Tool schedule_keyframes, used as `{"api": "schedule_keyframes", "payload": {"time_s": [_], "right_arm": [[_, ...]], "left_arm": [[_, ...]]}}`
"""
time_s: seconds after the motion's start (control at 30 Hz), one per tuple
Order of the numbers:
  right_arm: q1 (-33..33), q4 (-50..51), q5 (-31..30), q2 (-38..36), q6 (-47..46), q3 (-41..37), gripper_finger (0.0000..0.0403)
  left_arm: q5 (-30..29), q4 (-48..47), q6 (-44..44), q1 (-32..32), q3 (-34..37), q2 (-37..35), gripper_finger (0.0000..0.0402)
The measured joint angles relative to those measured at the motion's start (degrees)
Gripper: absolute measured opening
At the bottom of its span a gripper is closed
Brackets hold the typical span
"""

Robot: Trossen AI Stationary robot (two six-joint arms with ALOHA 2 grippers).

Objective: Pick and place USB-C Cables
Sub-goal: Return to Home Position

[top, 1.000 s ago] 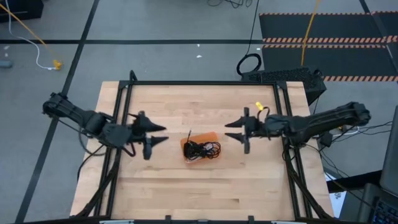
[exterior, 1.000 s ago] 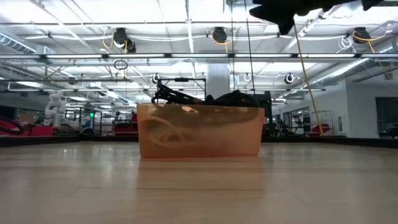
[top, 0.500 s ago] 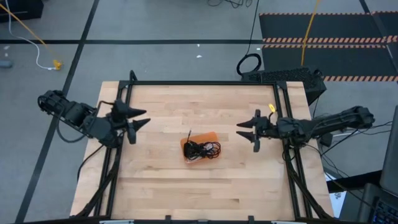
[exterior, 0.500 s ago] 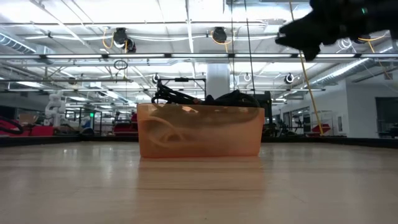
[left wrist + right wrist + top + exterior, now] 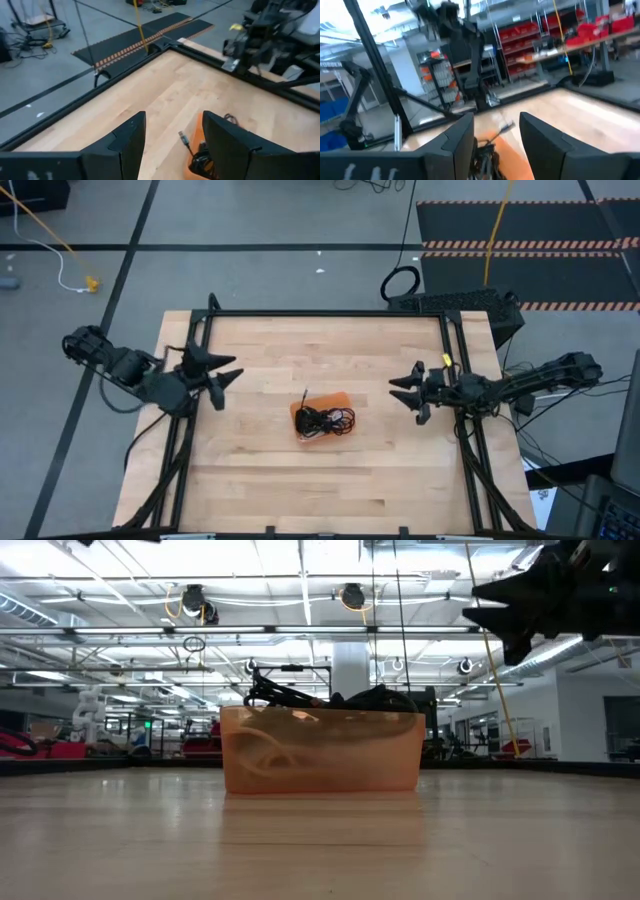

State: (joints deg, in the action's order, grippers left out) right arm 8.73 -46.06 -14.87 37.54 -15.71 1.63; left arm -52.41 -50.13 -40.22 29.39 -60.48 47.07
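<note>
A small orange tray (image 5: 340, 399) sits near the table's middle, holding a tangle of black USB-C cables (image 5: 325, 420); one cable end sticks up over its far-left corner (image 5: 303, 396). In the low view the tray (image 5: 320, 752) stands on the wood with black cable (image 5: 290, 696) heaped above its rim. A white cable shows on the floor. My left gripper (image 5: 225, 374) hovers open near the table's left edge, my right gripper (image 5: 408, 391) open near the right edge. Both are empty and well apart from the tray.
A black metal frame (image 5: 320, 313) runs round the wooden table. A large black cable loop (image 5: 400, 282) and a yellow cable (image 5: 495, 230) lie on the floor beyond the far edge. Bare wood lies on every side of the tray.
Both arms drew back from the tray. The left gripper moved toward the table's left and far edges and is still moving. The right gripper moved toward the right edge and came lower in the low view. The tray and cables stayed put.
</note>
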Motion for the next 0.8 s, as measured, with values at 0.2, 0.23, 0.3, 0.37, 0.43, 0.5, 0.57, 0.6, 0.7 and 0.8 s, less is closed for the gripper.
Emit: {"api": "schedule_keyframes", "payload": {"time_s": [0.2,0.23,0.3,0.37,0.43,0.5,0.57,0.6,0.7,0.8], "right_arm": [[0.0,0.8,-0.1,0.1,1.7,-0.1,0.0153],[0.0,0.3,-0.1,0.0,1.8,-0.1,0.0153],[0.0,0.3,-0.1,0.0,1.8,-0.1,0.0153],[0.0,0.4,-0.1,0.0,1.8,-0.1,0.0153],[0.0,0.5,-0.1,0.1,1.8,-0.1,0.0153],[0.0,0.7,-0.1,0.0,1.8,-0.1,0.0153],[0.0,1.2,-0.1,0.0,1.7,-0.1,0.0153],[0.0,1.4,-0.1,0.0,1.7,-0.1,0.0153],[0.0,1.9,-0.1,0.0,1.6,-0.2,0.0153],[0.0,1.8,-0.1,0.0,1.6,-0.2,0.0153]], "left_arm": [[-0.3,10.8,-2.0,0.0,10.4,0.3,0.0198],[-0.3,13.9,-1.8,0.0,12.6,0.3,0.0198],[-0.2,20.1,-0.5,0.0,16.8,0.3,0.0198],[-0.2,26.9,0.9,0.0,20.6,0.3,0.0198],[-0.2,33.4,2.1,0.0,24.5,0.3,0.0198],[0.2,40.0,3.0,-0.1,28.3,0.3,0.0198],[0.4,45.8,3.6,-0.1,31.9,0.3,0.0198],[0.7,48.5,3.9,-0.1,33.5,0.3,0.0198],[1.4,55.4,4.2,-0.1,37.6,0.3,0.0198],[1.4,60.6,4.6,-0.1,40.8,0.3,0.0198]]}}
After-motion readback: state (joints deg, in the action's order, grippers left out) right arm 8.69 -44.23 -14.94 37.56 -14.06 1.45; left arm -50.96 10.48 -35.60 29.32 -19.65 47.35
